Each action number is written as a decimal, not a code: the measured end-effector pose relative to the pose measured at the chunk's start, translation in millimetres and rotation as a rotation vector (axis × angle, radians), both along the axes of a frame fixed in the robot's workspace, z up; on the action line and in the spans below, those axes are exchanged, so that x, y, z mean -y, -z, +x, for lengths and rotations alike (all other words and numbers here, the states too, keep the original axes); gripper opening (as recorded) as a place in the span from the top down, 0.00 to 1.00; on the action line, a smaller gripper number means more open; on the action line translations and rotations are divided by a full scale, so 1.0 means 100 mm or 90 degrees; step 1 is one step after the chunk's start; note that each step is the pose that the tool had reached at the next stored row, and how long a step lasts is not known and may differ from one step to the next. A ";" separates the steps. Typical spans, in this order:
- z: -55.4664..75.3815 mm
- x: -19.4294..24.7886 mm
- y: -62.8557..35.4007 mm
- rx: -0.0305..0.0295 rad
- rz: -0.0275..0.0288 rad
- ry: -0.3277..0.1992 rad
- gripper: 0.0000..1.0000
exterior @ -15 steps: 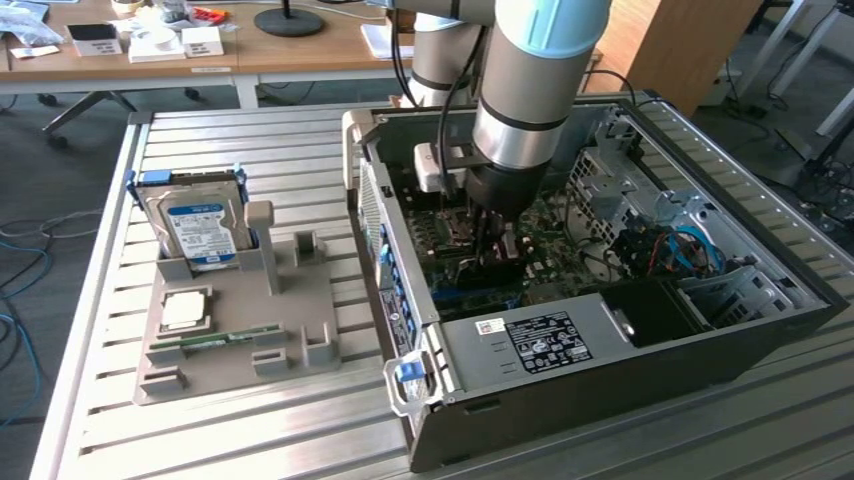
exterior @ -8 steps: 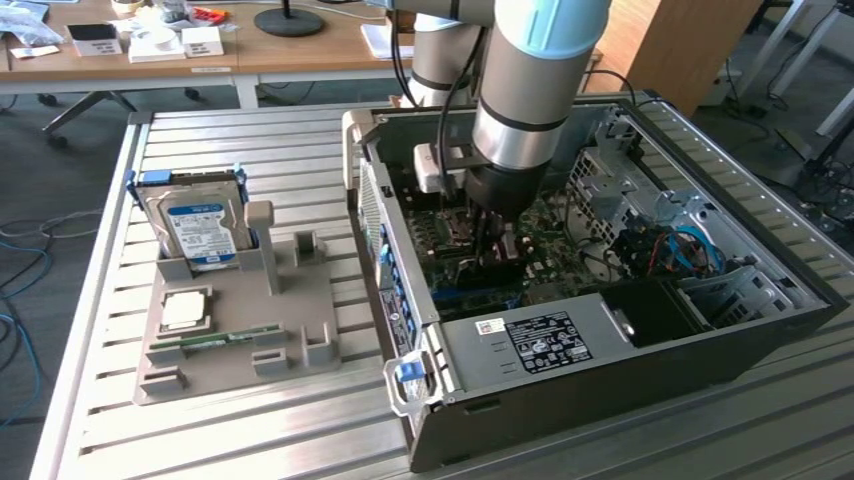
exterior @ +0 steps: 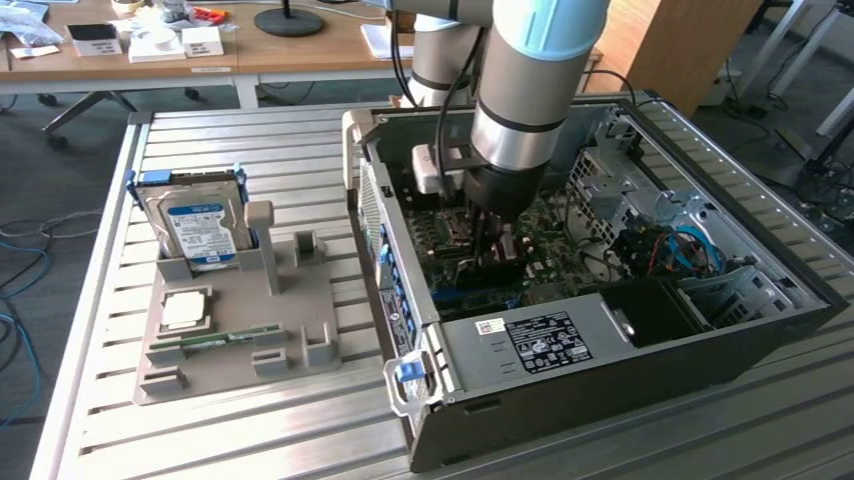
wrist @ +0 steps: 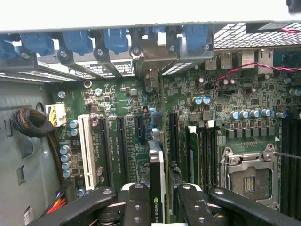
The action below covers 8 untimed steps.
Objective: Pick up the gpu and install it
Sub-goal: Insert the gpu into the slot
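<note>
My gripper (wrist: pixel 160 207) is down inside the open computer case (exterior: pixel 747 330) and shut on the gpu (wrist: pixel 157 160). The card shows edge-on, a thin dark board standing upright between my two black fingers (wrist: pixel 136 202). It runs along the black slots of the green motherboard (wrist: pixel 117 103). Its silvery end bracket (wrist: pixel 151 56) sits at the rear slot openings under the blue latches. In the exterior view the gripper (exterior: pixel 487 228) hangs over the board with the dark gpu (exterior: pixel 483 270) below it. Whether the card is seated in a slot I cannot tell.
A white slot (wrist: pixel 87 150), memory sticks (wrist: pixel 193 150) and the empty processor socket (wrist: pixel 247 176) flank the card. Beside the case, on the exterior view's left, a grey holder (exterior: pixel 307 300) carries a blue-labelled hard drive (exterior: pixel 198 225), a processor (exterior: pixel 183 308) and a green memory stick (exterior: pixel 214 340).
</note>
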State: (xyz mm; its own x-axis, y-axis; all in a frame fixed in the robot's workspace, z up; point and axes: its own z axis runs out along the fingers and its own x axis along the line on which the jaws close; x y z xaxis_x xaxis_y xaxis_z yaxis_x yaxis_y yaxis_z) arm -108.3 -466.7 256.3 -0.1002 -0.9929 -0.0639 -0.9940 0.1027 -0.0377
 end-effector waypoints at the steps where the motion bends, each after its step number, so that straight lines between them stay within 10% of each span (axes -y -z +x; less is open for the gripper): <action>1: 0.00 0.001 0.001 0.0000 0.0002 0.000 0.73; 8: -0.01 0.001 0.001 -0.0001 0.0004 0.000 0.73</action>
State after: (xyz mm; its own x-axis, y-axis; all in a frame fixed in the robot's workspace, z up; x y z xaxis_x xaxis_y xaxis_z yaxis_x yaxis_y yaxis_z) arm -108.9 -466.8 256.2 -0.1002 -0.9929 -0.0645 -0.9940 0.1028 -0.0375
